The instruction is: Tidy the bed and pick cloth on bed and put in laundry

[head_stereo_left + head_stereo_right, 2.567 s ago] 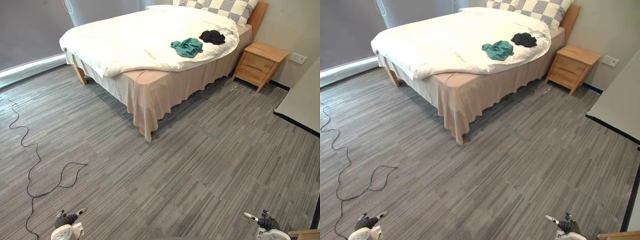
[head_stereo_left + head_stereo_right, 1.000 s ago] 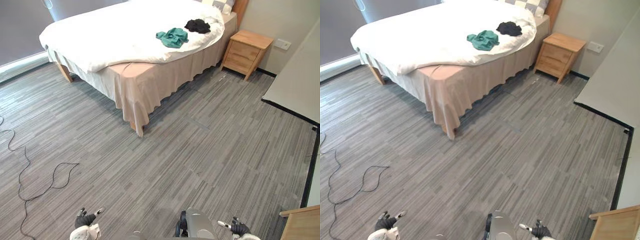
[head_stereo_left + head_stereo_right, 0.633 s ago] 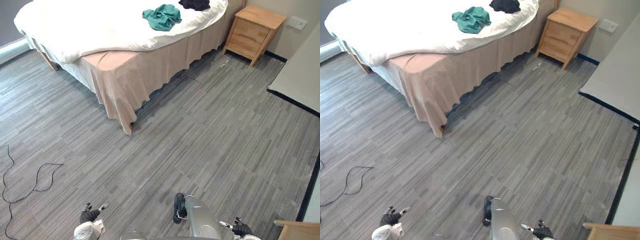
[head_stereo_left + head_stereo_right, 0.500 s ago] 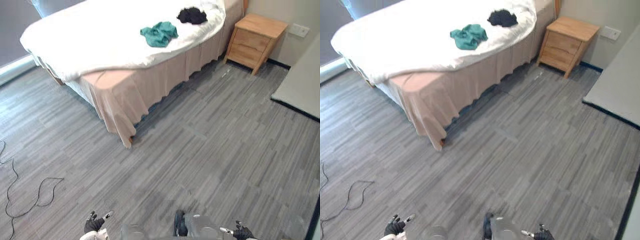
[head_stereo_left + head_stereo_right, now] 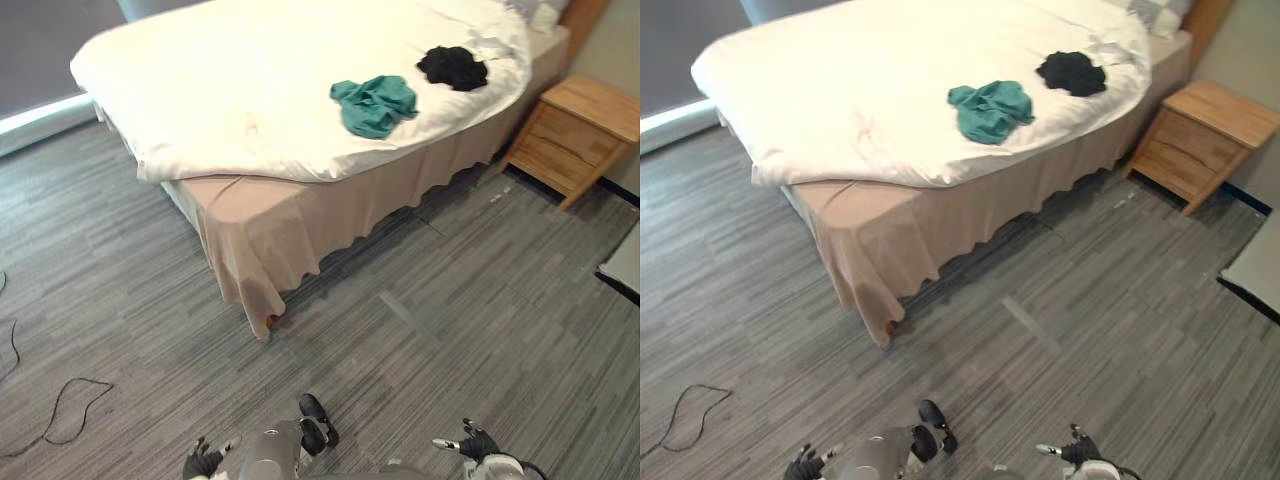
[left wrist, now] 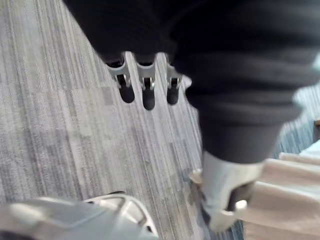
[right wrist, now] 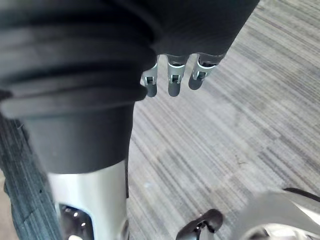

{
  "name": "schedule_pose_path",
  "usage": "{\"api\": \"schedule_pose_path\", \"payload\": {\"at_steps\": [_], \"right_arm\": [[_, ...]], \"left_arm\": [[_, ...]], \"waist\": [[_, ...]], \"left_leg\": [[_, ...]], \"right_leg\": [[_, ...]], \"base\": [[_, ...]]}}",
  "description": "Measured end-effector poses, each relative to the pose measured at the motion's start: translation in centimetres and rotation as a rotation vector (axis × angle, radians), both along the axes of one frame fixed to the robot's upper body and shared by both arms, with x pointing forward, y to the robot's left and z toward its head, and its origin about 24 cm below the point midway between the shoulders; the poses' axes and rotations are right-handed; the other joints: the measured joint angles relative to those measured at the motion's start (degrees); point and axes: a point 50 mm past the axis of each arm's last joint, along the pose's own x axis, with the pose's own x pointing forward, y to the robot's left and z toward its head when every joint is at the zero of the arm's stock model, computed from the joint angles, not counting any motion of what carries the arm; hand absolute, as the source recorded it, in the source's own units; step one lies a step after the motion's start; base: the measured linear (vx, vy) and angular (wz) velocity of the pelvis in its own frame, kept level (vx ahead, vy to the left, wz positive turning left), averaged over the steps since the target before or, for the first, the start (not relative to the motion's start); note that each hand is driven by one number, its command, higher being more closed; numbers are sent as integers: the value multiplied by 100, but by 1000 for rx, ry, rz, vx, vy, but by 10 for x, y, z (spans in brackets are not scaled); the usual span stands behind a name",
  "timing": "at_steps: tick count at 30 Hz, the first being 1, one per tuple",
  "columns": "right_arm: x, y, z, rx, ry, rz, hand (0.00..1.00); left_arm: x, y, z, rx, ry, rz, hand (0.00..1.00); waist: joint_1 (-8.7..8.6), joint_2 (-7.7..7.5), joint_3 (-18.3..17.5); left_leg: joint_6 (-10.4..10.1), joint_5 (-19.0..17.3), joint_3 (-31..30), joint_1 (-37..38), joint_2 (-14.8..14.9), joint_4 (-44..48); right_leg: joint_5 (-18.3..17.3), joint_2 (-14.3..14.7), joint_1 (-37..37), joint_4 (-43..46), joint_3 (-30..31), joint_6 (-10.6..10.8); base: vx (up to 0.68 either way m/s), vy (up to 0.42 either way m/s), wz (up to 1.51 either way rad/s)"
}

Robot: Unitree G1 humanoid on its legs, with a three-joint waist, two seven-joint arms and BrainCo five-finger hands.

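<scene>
A crumpled teal cloth [image 5: 375,105] lies on the white duvet of the bed [image 5: 230,90], near its right side. A smaller black cloth [image 5: 453,67] lies further back, towards the pillows. Both cloths are far ahead of my hands. My left hand [image 5: 203,465] hangs low at the bottom of the eye views, over the floor. Its fingers [image 6: 145,90] are straight and hold nothing. My right hand [image 5: 470,443] hangs at the bottom right, and its fingers [image 7: 172,80] are likewise straight and empty.
A beige bed skirt [image 5: 300,230] drapes to the floor at the bed's near corner. A wooden nightstand [image 5: 575,135] stands right of the bed. A pale slab edge [image 5: 625,270] shows at far right. Grey plank floor [image 5: 480,330] lies between me and the bed.
The whole view has shifted: the bed now looks closer and larger, so the camera has moved. The cloths lie as before. Both hands still hang low and empty.
</scene>
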Motion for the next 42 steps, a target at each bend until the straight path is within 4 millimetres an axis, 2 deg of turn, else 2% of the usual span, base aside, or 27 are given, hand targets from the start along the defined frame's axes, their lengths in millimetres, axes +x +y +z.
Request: {"api": "schedule_pose_path", "payload": {"at_steps": [1,3,4,5,6,7,10,11,12,13,14,15,17,19,20,21,23,24,25,26,27,28,32,34,36,39,42], "right_arm": [[-2,1,-1,17,-7,-29,0],[-10,3,-3,34,6,-66,0],[-19,8,-7,50,25,-92,0],[-26,12,-9,73,29,-139,0],[-28,15,-10,81,33,-146,0],[-30,18,-11,90,39,-144,0],[-29,24,-12,106,51,-101,0],[-26,26,-13,119,61,-91,0],[-27,25,-13,125,73,-77,0],[-25,19,-11,112,73,-71,0],[-24,8,-9,90,79,-69,0],[-24,7,-9,87,81,-71,0],[-19,-6,-4,69,56,-101,0],[-18,-12,-2,66,44,-127,0],[-22,-16,-2,60,49,-149,0],[-26,-14,-3,68,60,-165,0],[-36,-9,-7,86,89,-172,0],[-42,-4,-9,97,101,-176,0],[-45,-3,-10,98,106,-178,0],[-48,-3,-11,97,110,-182,0],[-51,-3,-11,93,116,-189,0],[-53,-4,-11,88,119,-199,0],[-60,-6,-11,71,125,-214,0],[-64,-4,-11,72,133,-223,0],[-70,-1,-13,78,149,-223,0],[-77,0,-14,89,162,-239,0],[-85,2,-15,91,185,-233,0]], "left_arm": [[15,5,5,16,-25,-39,0],[27,7,9,18,-48,-55,0],[31,8,10,15,-52,-53,0],[27,10,9,11,-43,-34,0],[23,9,8,5,-36,-22,0],[11,9,5,-8,-17,16,0],[-5,10,1,-18,7,69,0],[-13,10,0,-28,12,104,0],[-13,8,-1,-42,7,132,0],[-8,-2,-3,-66,-8,144,0],[-11,-12,-7,-94,6,149,0],[-14,-16,-8,-103,16,152,0],[-16,-25,-11,-105,30,149,0],[-10,-23,-8,-83,0,158,0],[-2,-19,-4,-52,-38,160,0],[7,-8,2,-3,-68,161,0],[36,13,24,113,-182,127,0],[63,34,54,259,-314,73,0],[78,44,73,324,-393,47,0],[96,54,101,406,-502,12,0],[124,67,152,535,-683,-50,0],[138,71,186,606,-804,-87,0],[159,69,254,731,-1039,-206,0],[167,65,278,768,-1113,-269,0],[176,61,299,783,-1166,-331,0],[189,52,320,793,-1198,-429,0],[206,33,324,775,-1174,-544,0]], "waist": [[-29,-7,-8],[-58,-32,-13],[-50,-57,4],[-45,-88,-14],[-46,-114,-30],[-34,-198,-85],[-6,-301,-167],[4,-344,-191],[-20,-396,-198],[-5,-167,-77],[30,-5,-56],[38,12,-56],[42,142,-109],[29,209,-110],[-28,280,-144],[-95,301,-168],[-123,176,-209],[-117,83,-254],[-116,51,-277],[-120,25,-301],[-123,40,-308],[-140,93,-337],[-190,263,-474],[-205,289,-518],[-214,241,-629],[-209,203,-760],[-255,155,-823]], "left_leg": [[-145,-18,-419,48,-36,-168],[-220,6,-745,71,-56,-266],[-289,-26,-899,117,-57,-269],[-412,-104,-1041,260,-40,-244],[-476,-142,-1081,344,-30,-234],[-643,-251,-1110,502,-2,-138],[-964,-454,-1050,602,83,60],[-1229,-625,-985,451,234,623],[-1238,-760,-965,-62,529,1842],[-1181,-713,-959,-582,1025,3181],[-1230,-769,-853,-740,1307,3510],[-1254,-782,-787,-764,1341,3387],[-1362,-634,-703,-677,1147,2013],[-1202,-96,-695,-554,1015,1044],[-1169,596,-676,-452,963,573],[-1172,565,-624,-209,922,276],[-1232,619,-601,20,855,-146],[-1239,752,-623,91,772,-422],[-1238,820,-643,128,735,-558],[-1236,907,-694,167,686,-727],[-1229,1052,-716,263,618,-1027],[-1217,1149,-716,331,578,-1240],[-1219,1157,-678,336,538,-1268],[-1220,1157,-519,381,560,-1272],[-1229,1135,-296,436,608,-1298],[-1281,1081,28,493,683,-1299],[-1297,1042,294,504,707,-1300]], "right_leg": [[427,16,-436,-710,425,94],[977,3,-717,-1406,983,89],[1365,-45,-809,-1811,1335,106],[1680,-102,-837,-1972,1470,16],[1793,-119,-835,-1967,1495,-46],[1982,-123,-793,-1941,1490,-165],[2153,-59,-678,-1959,1251,-292],[2246,59,-549,-2022,1093,-439],[2167,122,-251,-2262,868,-452],[2240,305,48,-2465,717,-468],[2241,444,308,-2627,710,-470],[2241,463,358,-2685,718,-470],[2241,442,524,-2869,802,-470],[2221,455,564,-2901,817,-445],[2140,528,627,-2891,809,-403],[2036,538,753,-2862,752,-390],[1887,515,781,-2766,673,-385],[1828,483,779,-2750,589,-378],[1800,476,776,-2750,572,-370],[1755,462,773,-2751,542,-381],[1703,453,769,-2754,443,-403],[1682,453,760,-2758,418,-412],[1675,428,781,-2798,408,-396],[1689,447,847,-2870,423,-407],[1702,489,912,-2942,482,-424],[1776,554,924,-3069,644,-461],[1857,568,923,-3155,788,-443]], "base": [[386,-113,149],[243,-98,122],[274,-130,112],[289,-146,82],[348,-182,54],[407,-221,30],[374,-228,24],[432,-358,34],[484,-507,37],[398,-487,21],[287,-370,-6],[184,-209,-31],[249,-163,-38],[221,-78,-17],[222,-25,9],[224,-1,23],[133,17,28],[69,4,24],[59,3,30],[33,3,25],[32,8,23],[28,10,17],[42,22,2],[31,2,-6],[0,-18,-11],[29,-23,-28],[5,0,-32]]}}
